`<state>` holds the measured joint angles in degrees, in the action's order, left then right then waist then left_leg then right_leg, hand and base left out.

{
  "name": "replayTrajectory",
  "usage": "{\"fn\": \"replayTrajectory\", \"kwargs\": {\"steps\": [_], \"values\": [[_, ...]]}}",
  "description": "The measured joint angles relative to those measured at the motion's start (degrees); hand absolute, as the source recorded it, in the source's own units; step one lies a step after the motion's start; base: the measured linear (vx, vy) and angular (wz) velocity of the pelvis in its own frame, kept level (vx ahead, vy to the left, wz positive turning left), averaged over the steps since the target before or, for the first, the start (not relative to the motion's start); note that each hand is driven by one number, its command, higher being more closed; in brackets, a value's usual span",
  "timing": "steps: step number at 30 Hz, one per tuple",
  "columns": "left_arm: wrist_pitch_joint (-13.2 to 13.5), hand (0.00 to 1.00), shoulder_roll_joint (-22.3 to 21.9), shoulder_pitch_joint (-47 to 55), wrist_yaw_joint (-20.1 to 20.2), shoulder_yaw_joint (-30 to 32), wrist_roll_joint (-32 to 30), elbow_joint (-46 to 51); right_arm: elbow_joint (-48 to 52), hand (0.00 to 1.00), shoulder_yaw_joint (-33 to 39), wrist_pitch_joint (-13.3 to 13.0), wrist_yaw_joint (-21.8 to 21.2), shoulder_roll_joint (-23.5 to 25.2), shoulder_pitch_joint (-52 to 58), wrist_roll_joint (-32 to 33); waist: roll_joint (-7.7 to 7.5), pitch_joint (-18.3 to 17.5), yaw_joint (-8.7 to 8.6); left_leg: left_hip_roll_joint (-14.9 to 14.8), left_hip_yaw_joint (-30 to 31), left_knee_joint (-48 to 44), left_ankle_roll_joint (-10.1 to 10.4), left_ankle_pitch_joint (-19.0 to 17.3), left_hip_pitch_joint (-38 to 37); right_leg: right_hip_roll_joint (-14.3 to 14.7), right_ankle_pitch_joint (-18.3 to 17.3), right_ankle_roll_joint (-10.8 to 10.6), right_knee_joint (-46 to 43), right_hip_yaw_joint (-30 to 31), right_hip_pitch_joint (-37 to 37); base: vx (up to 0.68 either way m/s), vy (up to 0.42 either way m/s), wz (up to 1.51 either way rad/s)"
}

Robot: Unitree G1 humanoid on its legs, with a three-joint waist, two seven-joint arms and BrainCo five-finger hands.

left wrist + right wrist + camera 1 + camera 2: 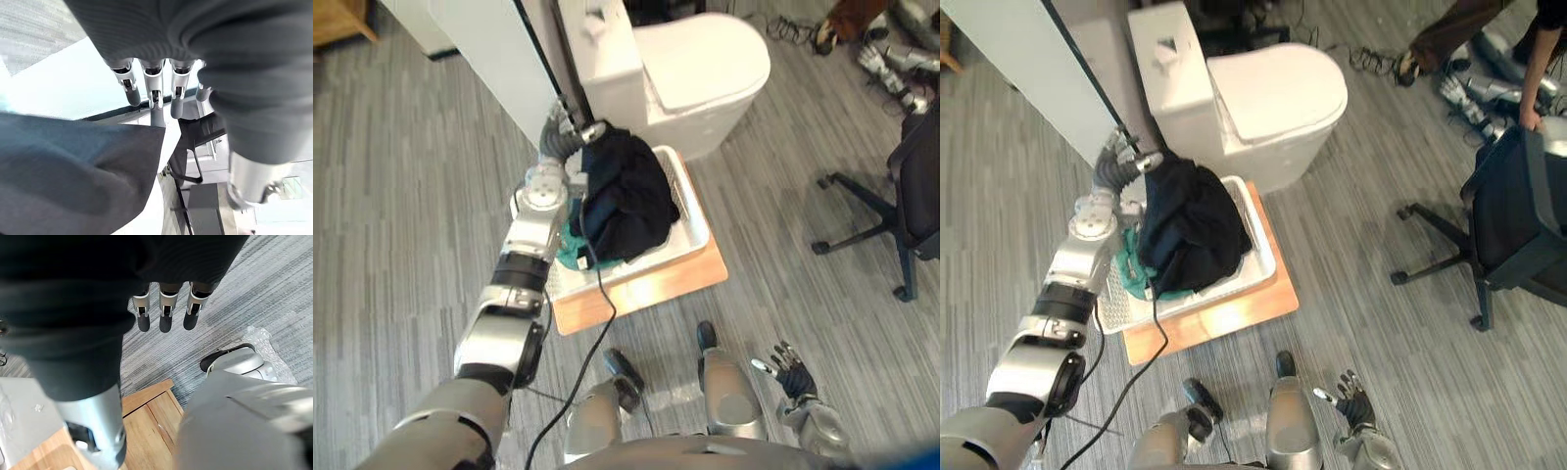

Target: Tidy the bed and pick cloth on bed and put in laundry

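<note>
In the white basket (697, 211) ahead, I see the dark cloth (622, 196) heaped just right of my left hand (578, 129) (fingers straight, gripping nothing).

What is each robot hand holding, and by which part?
The right robot hand is open, empty. The left robot hand is at the top of the dark cloth in the basket; it holds nothing.

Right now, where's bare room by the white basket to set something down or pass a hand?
Free: grey plank floor between the white plastic basket and black office chair; wooden board's front strip. Crowded: the basket, heaped with black cloth over teal cloth, left hand above.
</note>
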<state>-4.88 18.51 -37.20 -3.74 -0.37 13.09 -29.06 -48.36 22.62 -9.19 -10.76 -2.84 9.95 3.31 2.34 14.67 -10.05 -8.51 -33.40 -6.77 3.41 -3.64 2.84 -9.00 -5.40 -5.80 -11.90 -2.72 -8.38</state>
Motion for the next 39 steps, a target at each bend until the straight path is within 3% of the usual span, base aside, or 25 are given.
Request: {"fn": "replayTrajectory", "kwargs": {"steps": [4, 7, 12, 15, 19, 23, 29, 36, 39], "values": [[0.0, 0.0, 2.8, 7.0, 3.9, 3.7, 1.8, 2.3, -3.8, 0.0, 0.3, 1.4, 0.3, -0.5, 1.7, -1.1, 1.39, -3.5, -0.15, 1.2, 2.5, 3.6, 0.2, 1.8, -3.1, -0.1, 0.0, 0.0, 2.8, -2.4, 4.4, 0.02, -0.016, 0.24], [0.0, 0.0, 5.2, 10.2, 6.3, 6.1, 3.4, 3.6, -4.6, 0.0, 0.5, 1.4, 0.9, -0.7, 2.6, -1.4, 1.56, -4.7, 0.0, 1.7, 3.8, 5.6, 0.2, 3.1, -4.9, -0.1, 0.0, 0.0, 4.6, -3.8, 7.1, -0.04, -0.023, 0.23], [0.2, 0.0, 5.7, 18.1, 9.5, 11.2, 6.1, 5.6, -5.0, 0.0, 0.5, 1.5, 1.5, -0.8, 4.8, -2.0, 1.52, -7.5, 0.43, 2.8, 5.9, 9.8, -0.1, 5.6, -7.1, -0.1, 0.3, 0.2, 7.6, -6.0, 9.7, -0.06, -0.009, 0.18], [0.6, 0.0, 5.7, 21.6, 9.7, 12.7, 4.7, 5.6, -5.0, 0.0, 0.5, 1.5, 1.5, -0.8, 6.0, -2.1, 1.06, -7.9, 1.64, 3.2, 6.1, 10.8, -0.1, 6.1, -8.4, 0.0, 0.7, 0.1, 8.6, -6.2, 11.1, -0.02, 0.008, 0.04], [0.9, 0.0, 6.9, 25.6, 10.1, 14.7, 4.4, 4.6, -5.7, 0.0, 0.4, 1.5, 1.6, -0.8, 6.5, -2.5, 0.25, -8.7, 1.94, 4.1, 7.4, 12.2, -0.7, 6.9, -8.7, -0.1, 1.0, -0.2, 9.7, -6.9, 12.0, 0.0, 0.015, 0.17], [3.8, 0.0, 6.7, 30.6, 9.7, 17.6, 8.7, 1.4, -6.6, 0.0, 0.1, 1.2, 1.9, -0.6, 6.4, -2.5, -0.62, -9.6, 3.52, 4.8, 8.1, 12.3, -0.7, 6.9, -8.9, -0.3, 1.5, -0.4, 11.1, -7.2, 13.0, 0.03, 0.032, 0.05], [7.3, 0.0, 1.2, 38.8, 8.2, 22.1, 12.7, -7.5, -7.9, 0.0, -0.6, 1.2, 2.0, -0.7, 5.6, -2.5, -0.69, -10.7, 4.93, 5.0, 10.1, 12.4, -0.7, 6.9, -9.1, -0.3, 1.5, -0.4, 11.7, -9.0, 14.6, 0.03, -0.001, 0.14], [10.3, 0.0, -9.9, 49.0, 7.5, 23.4, 7.3, -18.6, -9.5, 0.0, -1.0, 0.6, 1.9, -0.6, 3.1, -2.5, -0.75, -10.9, 7.51, 4.9, 10.5, 12.7, -0.6, 6.9, -10.7, -0.4, 0.6, 0.1, 10.9, -9.3, 16.0, -0.02, -0.002, 0.03], [13.2, 0.0, -14.2, 52.6, 5.6, 22.9, 1.3, -23.4, -10.0, 0.0, -1.0, 0.5, 2.0, -0.6, 2.0, -3.2, -0.91, -11.1, 7.86, 5.0, 11.2, 12.7, -0.2, 6.5, -10.8, -0.6, 0.1, 0.3, 10.8, -9.7, 16.5, -0.02, 0.01, 0.12]]}}
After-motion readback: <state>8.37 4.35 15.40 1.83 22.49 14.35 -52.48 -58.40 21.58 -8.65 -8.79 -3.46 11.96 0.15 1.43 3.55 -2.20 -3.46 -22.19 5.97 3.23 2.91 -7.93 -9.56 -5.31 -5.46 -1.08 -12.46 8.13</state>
